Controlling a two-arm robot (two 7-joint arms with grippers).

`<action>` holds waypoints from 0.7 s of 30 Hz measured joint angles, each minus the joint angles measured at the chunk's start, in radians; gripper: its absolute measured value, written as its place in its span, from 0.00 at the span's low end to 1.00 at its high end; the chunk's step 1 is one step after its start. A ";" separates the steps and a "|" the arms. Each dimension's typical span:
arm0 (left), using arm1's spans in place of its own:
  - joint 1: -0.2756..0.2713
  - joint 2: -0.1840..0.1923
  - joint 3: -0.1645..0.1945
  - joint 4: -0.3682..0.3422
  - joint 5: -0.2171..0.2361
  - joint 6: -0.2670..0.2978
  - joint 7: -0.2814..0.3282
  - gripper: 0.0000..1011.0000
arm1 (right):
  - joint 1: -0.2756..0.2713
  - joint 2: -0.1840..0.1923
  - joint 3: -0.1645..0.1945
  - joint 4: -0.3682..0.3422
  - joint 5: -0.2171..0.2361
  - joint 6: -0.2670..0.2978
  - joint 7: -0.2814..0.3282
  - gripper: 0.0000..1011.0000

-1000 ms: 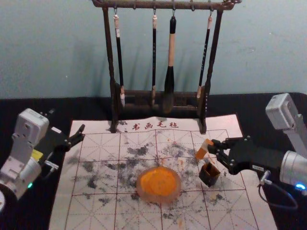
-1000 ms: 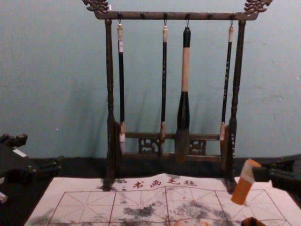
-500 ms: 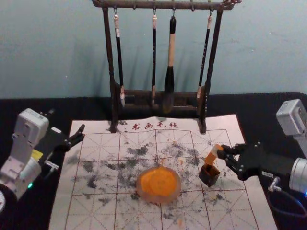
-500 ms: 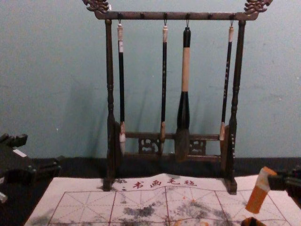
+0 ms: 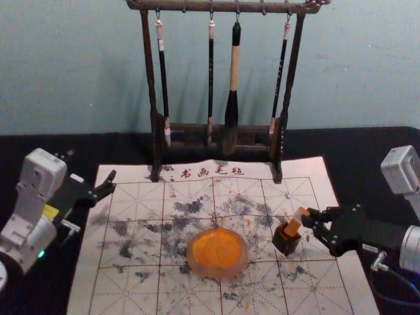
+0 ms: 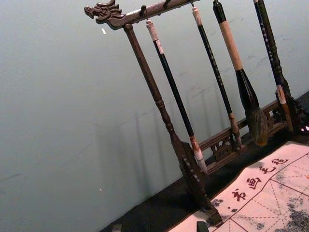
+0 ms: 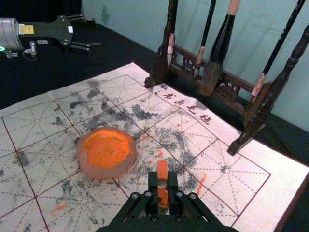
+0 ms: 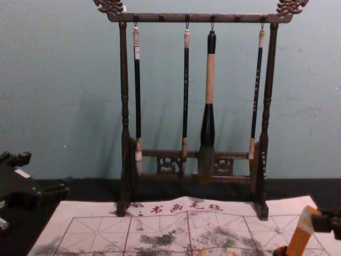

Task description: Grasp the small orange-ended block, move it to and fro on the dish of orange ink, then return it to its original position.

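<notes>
While chest crops box (image 5: 282,245), head shows right gripper (image 5: 308,217) holding block (image 5: 292,227) there.

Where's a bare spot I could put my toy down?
Maybe between the orange ink dish and the left claw: only ink stains there. There's also flat room between the dish and the brush rack. It's crowded at the little dark box, where the right claw holds the block.
</notes>
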 joint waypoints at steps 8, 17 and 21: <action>0.000 0.000 0.000 0.000 0.000 0.000 0.000 0.99 | 0.011 -0.015 -0.007 0.027 -0.004 0.006 0.000 0.08; 0.000 0.000 0.000 0.000 0.000 0.000 0.000 0.99 | 0.017 -0.021 -0.015 0.042 -0.010 0.011 0.005 0.08; 0.000 0.000 0.000 0.000 0.000 0.000 0.000 0.99 | 0.021 -0.023 -0.023 0.048 -0.017 0.014 0.010 0.08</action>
